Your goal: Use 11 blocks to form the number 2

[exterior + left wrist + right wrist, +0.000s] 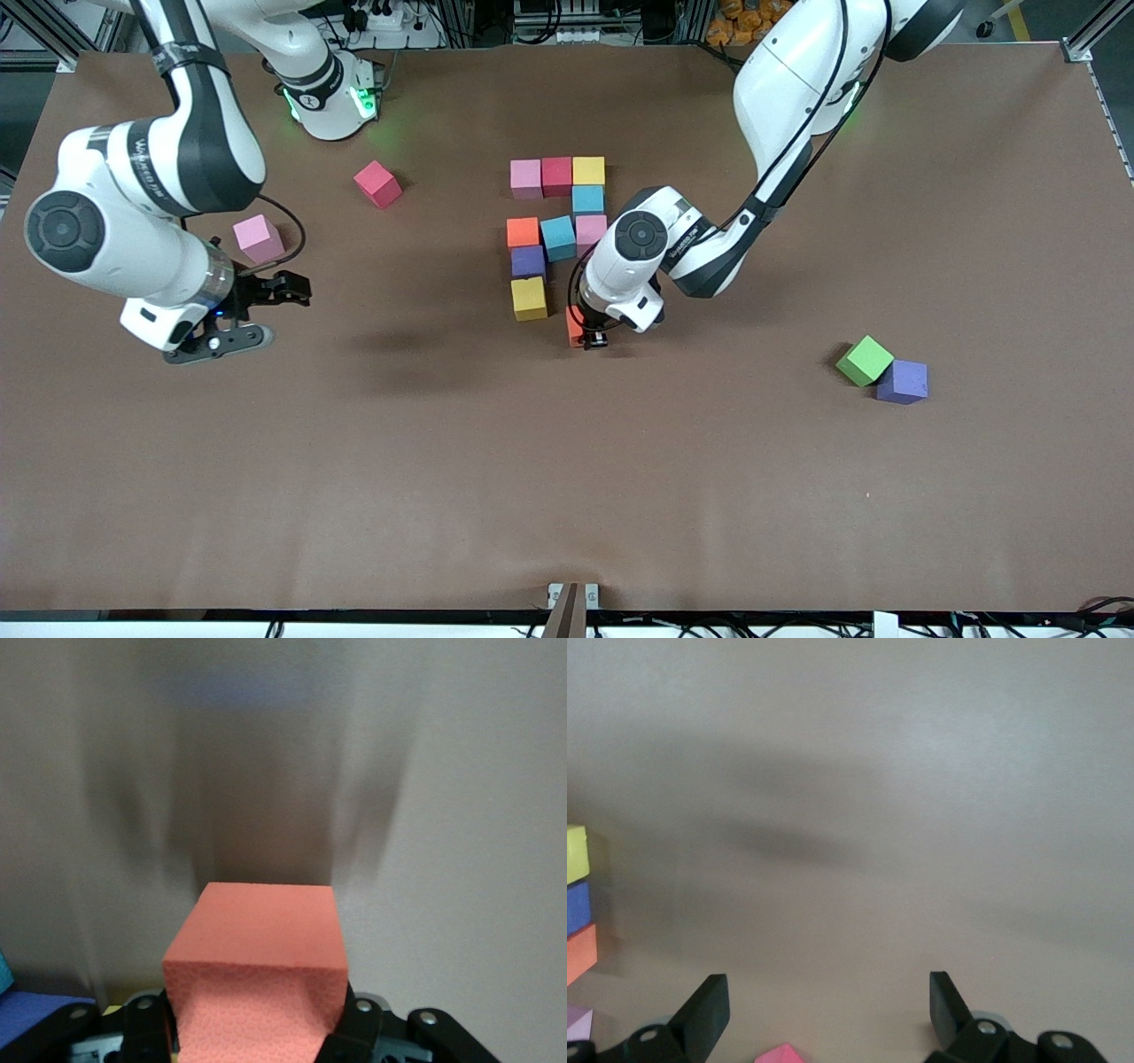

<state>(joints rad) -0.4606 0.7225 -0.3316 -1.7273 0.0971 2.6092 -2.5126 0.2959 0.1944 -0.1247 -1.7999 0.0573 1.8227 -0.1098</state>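
Front view, nearest things: a green block (864, 360) and a purple block (902, 382) sit touching on the bench (567, 478) toward the left arm's end, well apart from the digit.

Left pincer (592, 337): clamped on an orange-red block (575, 326), low over the bench in the bottom row, with a gap about half a block wide between it and the yellow block (529, 298).

Left wrist view: the orange-red block (261, 988) fills the space between the fingers (146, 1028), squarely gripped.

Number 2 so far: bottom row has the yellow block only; above it purple (528, 260); then orange (523, 232), blue (558, 237) and pink (590, 232); then light blue (587, 198); top row pink (525, 177), crimson (556, 175), yellow (588, 170).

Right pincer (257, 310): fingers wide apart, holding nothing, moving over the bench at the right arm's end.

Spare blocks: a pink block (259, 237) near that arm and a crimson one (377, 183) farther from the camera.

Risk, placement: the held block may land crooked, or too tight for a middle block to fit later.

Risk, row three: the blue block already sits skewed; a nudge from the left arm could disturb it more.
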